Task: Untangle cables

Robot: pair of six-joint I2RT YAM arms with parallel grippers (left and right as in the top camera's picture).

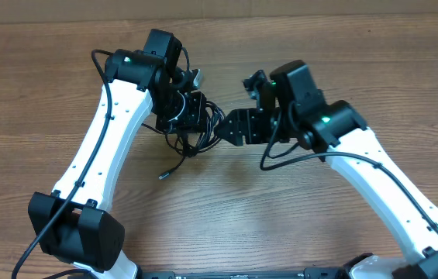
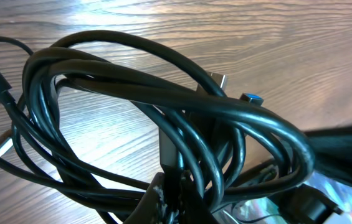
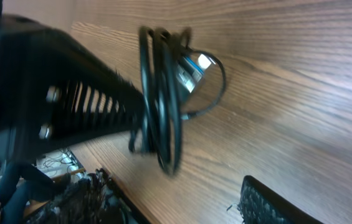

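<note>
- Overhead: the cables are seen as one knotted black bundle held above the table, at about 11 o'clock from the frame's middle.
- The left gripper is set over the bundle's 11 o'clock edge. The right gripper is just beside the bundle at 3 o'clock.
- One loose plug end is trailed out at 7 o'clock from the bundle, apart from both arms.
- Left wrist: several loops of the cables are stacked across the view, and a blue-tipped plug shows at 2 o'clock.
- The left gripper is clenched at 6 o'clock and appears to grasp a strand of the cables. The exact pinch point is hidden by the loops.
- Right wrist: the coil of cables is seen edge-on at the tip of the upper finger.
- The right gripper is released, with its jaws wide apart and nothing pinched.
- Step judged in hand: a second hold is to be taken so that the loops can be drawn apart.
- Judged good practice: only one outer loop should be taken by the right jaws, not the whole stack. The pull should be directed toward 3 o'clock, away from the left hold.
- The free plug end should be watched, as it could be dragged back through a loop.
</note>
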